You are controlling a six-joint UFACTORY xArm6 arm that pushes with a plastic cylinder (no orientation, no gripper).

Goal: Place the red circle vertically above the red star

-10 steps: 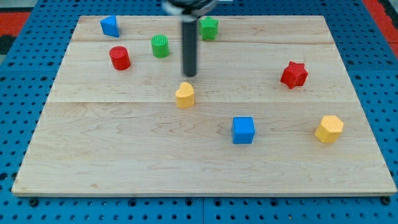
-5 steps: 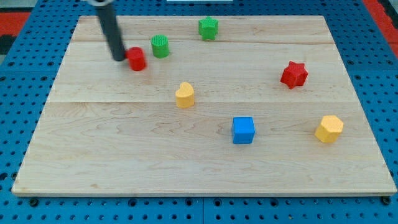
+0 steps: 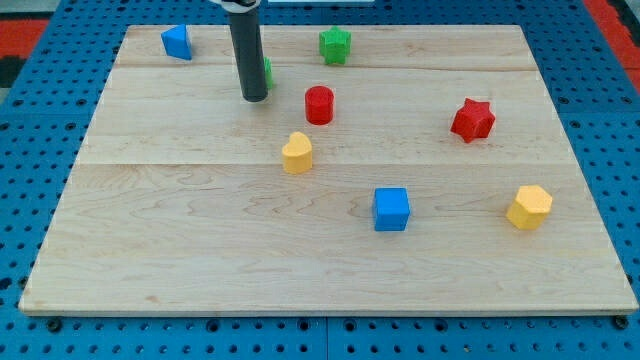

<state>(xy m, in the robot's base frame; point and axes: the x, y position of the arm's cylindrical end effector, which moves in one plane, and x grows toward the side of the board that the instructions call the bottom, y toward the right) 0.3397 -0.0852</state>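
Shifted right, red circle faces red star unobstructed.

bare table is seen between the red circle and red star. nothing is placed above the star.

dark rod upright, my tip on board

Robot lab bench, blue pegboard base, wooden board
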